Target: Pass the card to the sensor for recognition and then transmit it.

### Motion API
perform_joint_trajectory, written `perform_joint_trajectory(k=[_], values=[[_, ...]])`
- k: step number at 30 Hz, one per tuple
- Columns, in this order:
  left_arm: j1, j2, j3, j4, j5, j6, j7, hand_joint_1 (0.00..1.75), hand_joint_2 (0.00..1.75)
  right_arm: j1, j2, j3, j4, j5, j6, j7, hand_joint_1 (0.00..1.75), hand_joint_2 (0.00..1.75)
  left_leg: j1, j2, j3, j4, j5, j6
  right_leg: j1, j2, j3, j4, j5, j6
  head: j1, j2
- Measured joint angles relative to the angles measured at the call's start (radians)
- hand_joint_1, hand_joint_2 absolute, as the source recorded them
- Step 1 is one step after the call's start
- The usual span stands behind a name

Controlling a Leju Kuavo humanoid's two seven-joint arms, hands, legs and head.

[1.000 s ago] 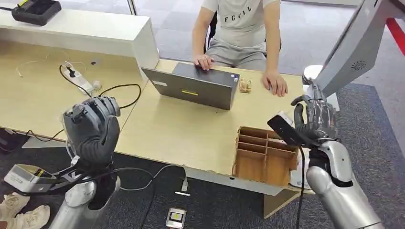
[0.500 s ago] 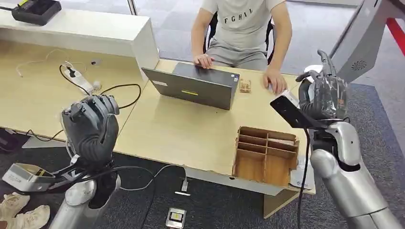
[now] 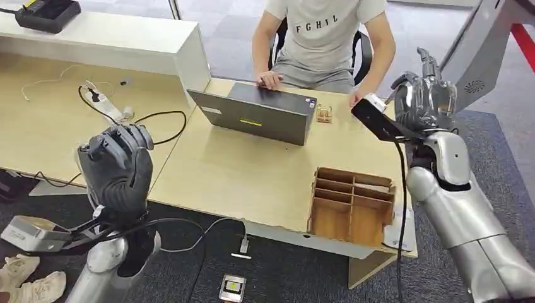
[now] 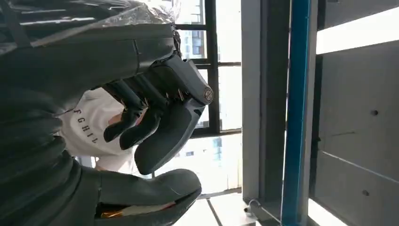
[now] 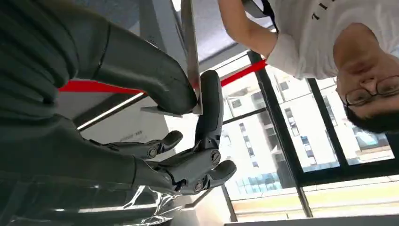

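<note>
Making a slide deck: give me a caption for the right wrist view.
Right hand pinches a thin card between thumb and a finger, with a seated person beyond.

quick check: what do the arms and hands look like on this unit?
Both arms are smooth silver shells. The left hand and right hand are dark grey with ribbed covers and visible screws. A black wrist camera sits by the right hand, with a black cable down the forearm.

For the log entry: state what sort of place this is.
Most likely an office or lab workspace: a person sits at a wooden desk behind a laptop, a power strip with cables lies on the neighbouring desk, and the floor is grey carpet.
</note>
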Motion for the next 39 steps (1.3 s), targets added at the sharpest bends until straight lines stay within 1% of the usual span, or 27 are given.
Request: perform_joint_trajectory(k=[9,13,20,29,30,31,33,39], values=[[-0.004,0.001,-0.013,-0.014,-0.006,0.051,-0.001,1.62,1.75,-0.067,0.033,0.036,0.138,0.061,0.016,0.037,1.75,1.75,0.0,0.0,0.0,0.0,0.0,0.0,0.0,0.0,0.0,0.0,0.0,0.0,0.0,0.0],[-0.003,0.003,-0.019,-0.019,-0.003,0.053,-0.001,1.64,1.75,-0.083,0.047,0.05,0.181,0.072,0.016,0.041,1.75,1.75,0.0,0.0,0.0,0.0,0.0,0.0,0.0,0.0,0.0,0.0,0.0,0.0,0.0,0.0],[-0.005,0.003,-0.023,-0.02,0.009,0.04,-0.001,1.66,1.75,-0.091,0.054,0.066,0.215,0.08,0.018,0.041,1.75,1.75,0.0,0.0,0.0,0.0,0.0,0.0,0.0,0.0,0.0,0.0,0.0,0.0,0.0,0.0],[-0.018,0.003,-0.031,-0.019,0.018,0.026,-0.001,1.62,1.75,-0.094,0.053,0.081,0.247,0.091,0.024,0.059,1.75,1.75,0.0,0.0,0.001,0.0,0.0,0.0,0.0,0.0,0.0,0.0,0.0,0.0,0.0,0.0],[-0.019,0.003,-0.031,-0.019,0.018,0.026,-0.001,1.62,1.75,-0.094,0.052,0.083,0.249,0.093,0.024,0.061,0.51,1.75,0.0,0.0,0.001,0.0,0.0,0.0,0.0,0.0,0.0,0.0,0.0,0.0,0.0,0.0],[-0.019,0.003,-0.031,-0.019,0.018,0.026,-0.001,1.61,1.75,-0.094,0.052,0.084,0.252,0.098,0.021,0.064,0.0,1.75,0.0,0.0,0.001,0.0,0.0,0.0,0.0,0.0,0.0,0.0,0.0,0.0,0.0,0.0],[-0.02,0.004,-0.032,-0.019,0.019,0.027,-0.001,1.64,1.75,-0.094,0.051,0.087,0.258,0.105,0.016,0.065,0.0,1.75,0.0,0.0,0.001,0.0,0.0,0.0,0.0,0.0,0.0,0.0,0.0,0.0,0.0,0.0],[-0.028,0.006,-0.036,-0.017,0.027,0.019,-0.001,1.62,1.75,-0.092,0.042,0.09,0.265,0.112,0.006,0.058,0.0,1.75,0.0,0.0,0.001,0.0,0.0,0.0,0.0,0.0,0.0,0.0,0.0,0.0,0.0,0.0]])
